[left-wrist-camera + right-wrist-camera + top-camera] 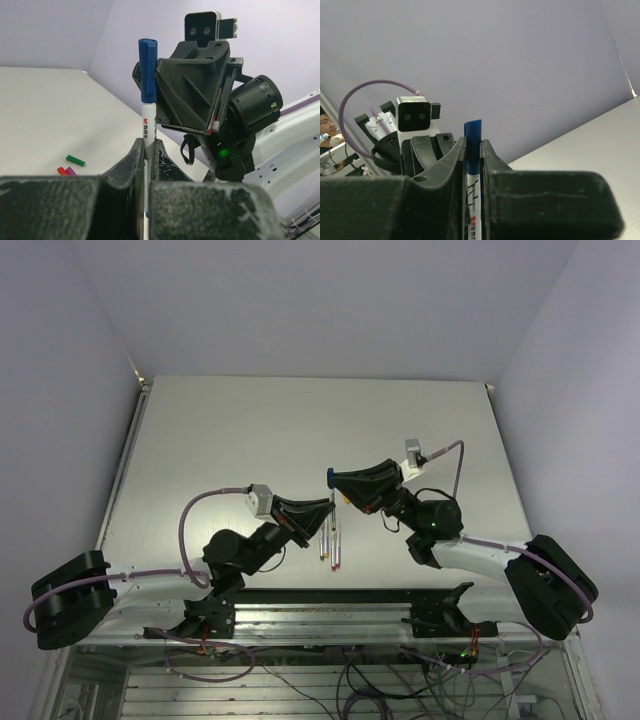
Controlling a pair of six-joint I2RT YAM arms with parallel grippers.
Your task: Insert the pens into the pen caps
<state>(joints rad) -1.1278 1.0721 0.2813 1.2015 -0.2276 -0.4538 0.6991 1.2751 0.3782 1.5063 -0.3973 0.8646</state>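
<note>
My left gripper (pixel 148 152) has its jaws pinching a pen (pixel 146 127) by the barrel, holding it upright above the desk (pixel 45 115). My right gripper (pixel 472 150) has its jaws clamped on the blue cap (pixel 148 70), which sits on that pen's top end. The other pens (pixel 331 545) lie together on the desk near both grippers, and I see a green cap (pixel 76 160) just beside a red cap (pixel 62 171) and a magenta cap (pixel 71 171), all loose on the desk.
</note>
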